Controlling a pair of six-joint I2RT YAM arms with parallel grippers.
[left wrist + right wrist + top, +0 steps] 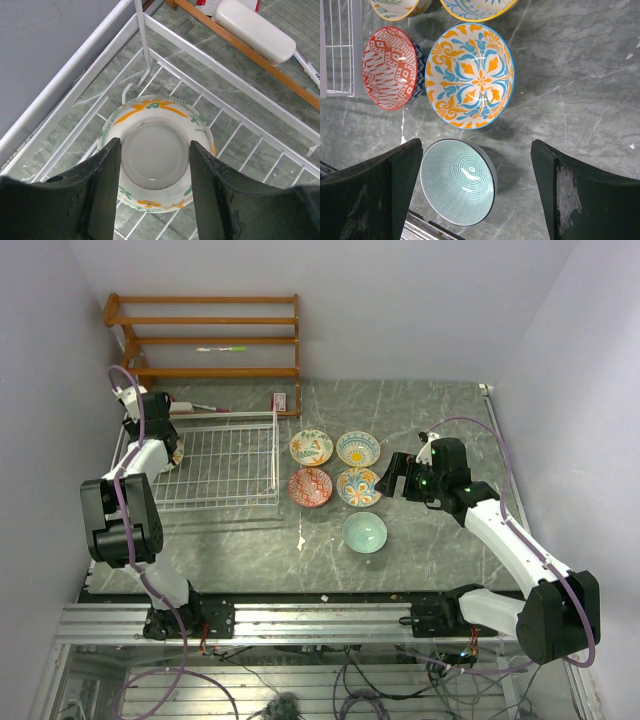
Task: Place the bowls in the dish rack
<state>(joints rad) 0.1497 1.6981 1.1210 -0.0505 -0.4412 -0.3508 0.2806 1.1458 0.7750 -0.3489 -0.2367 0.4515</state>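
Observation:
The white wire dish rack [225, 475] lies at the left. In the left wrist view a white bowl with orange flowers [155, 107] sits upside down in the rack's corner [200, 52]. My left gripper [155, 150] is shut on its foot ring; it is at the rack's far left [160, 445]. Five bowls stand on the table: yellow floral [311, 447], yellow and blue [358, 448], red [310, 487], orange and blue [358, 486], pale teal [364, 532]. My right gripper [392, 480] is open and empty above the table, the teal bowl [457, 182] by its left finger.
A brown wooden shelf unit [210, 340] stands against the back wall behind the rack. A white oblong object [255, 30] lies by its base. A small white scrap [301, 537] lies on the table. A metal rail [300, 620] runs along the near edge.

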